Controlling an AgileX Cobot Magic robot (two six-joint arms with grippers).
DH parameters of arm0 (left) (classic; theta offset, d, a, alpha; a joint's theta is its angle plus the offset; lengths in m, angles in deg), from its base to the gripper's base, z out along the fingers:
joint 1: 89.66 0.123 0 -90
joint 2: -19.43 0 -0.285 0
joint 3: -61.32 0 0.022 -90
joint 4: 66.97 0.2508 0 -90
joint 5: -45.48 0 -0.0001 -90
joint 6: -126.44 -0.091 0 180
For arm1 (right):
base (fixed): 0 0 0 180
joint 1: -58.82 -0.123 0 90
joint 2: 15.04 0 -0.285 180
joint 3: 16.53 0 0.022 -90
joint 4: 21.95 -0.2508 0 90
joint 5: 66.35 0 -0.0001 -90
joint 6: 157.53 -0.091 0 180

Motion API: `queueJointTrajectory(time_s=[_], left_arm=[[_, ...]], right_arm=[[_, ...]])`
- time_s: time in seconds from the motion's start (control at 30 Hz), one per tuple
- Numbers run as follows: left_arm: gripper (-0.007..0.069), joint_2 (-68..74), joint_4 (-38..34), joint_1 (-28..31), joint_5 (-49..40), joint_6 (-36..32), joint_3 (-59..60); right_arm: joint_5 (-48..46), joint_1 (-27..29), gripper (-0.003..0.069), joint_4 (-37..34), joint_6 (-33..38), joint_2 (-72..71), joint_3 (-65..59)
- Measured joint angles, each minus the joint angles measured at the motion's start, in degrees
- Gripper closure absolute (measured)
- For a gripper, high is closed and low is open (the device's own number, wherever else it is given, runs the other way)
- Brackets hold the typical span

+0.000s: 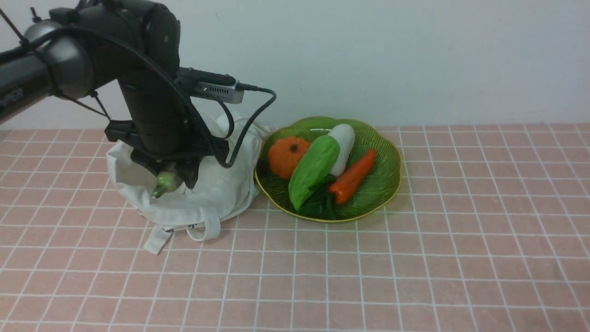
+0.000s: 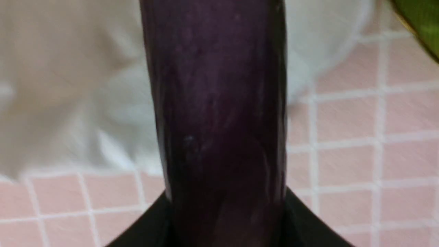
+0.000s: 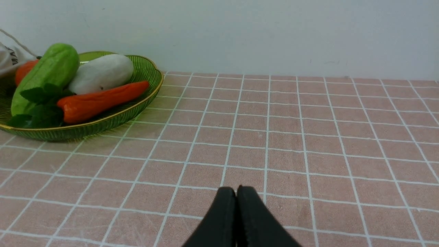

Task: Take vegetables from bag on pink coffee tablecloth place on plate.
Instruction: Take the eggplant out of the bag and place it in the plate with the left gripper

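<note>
The pink tablecloth (image 1: 415,258) spreads under everything. On it slumps the off-white bag (image 1: 221,184), just beside the green plate (image 1: 385,184), which carries other vegetables. At the bag's mouth, the left gripper (image 1: 173,177) clenches the dark purple eggplant (image 2: 216,120), green stem end sticking out. The right gripper (image 3: 236,206) is pressed together, empty, low over the cloth

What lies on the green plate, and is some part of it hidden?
On the plate lie an orange pumpkin, a light green gourd, a white vegetable, a carrot and dark leaves. What is under the gourd is covered.
</note>
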Motion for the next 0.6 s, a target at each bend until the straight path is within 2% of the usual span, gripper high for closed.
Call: queueJointTrajectory(time_s=[0.2,0.23,0.27,0.33,0.43,0.6], left_arm=[[0.0354,-8.07,-14.82,-0.37,-0.67,-6.0,3.63],[0.0354,-9.42,-19.56,-1.09,-0.59,-7.72,3.63],[0.0354,-9.56,-19.56,-1.25,-0.59,-7.99,3.63],[0.0354,-9.84,-25.41,-4.18,-0.59,-11.3,3.55],[0.0354,-6.38,-28.13,-8.54,-0.4,-13.96,1.4],[0.0354,6.04,-26.45,-13.54,1.46,-13.92,-10.54]], right_arm=[[0.0,0.0,0.0675,0.0,0.0,0.0,0.0],[0.0,0.0,0.0675,0.0,0.0,0.0,0.0],[0.0,0.0,0.0675,0.0,0.0,0.0,0.0],[0.0,0.0,0.0675,0.0,0.0,0.0,0.0],[0.0,0.0,0.0675,0.0,0.0,0.0,0.0],[0.0,0.0,0.0675,0.0,0.0,0.0,0.0]])
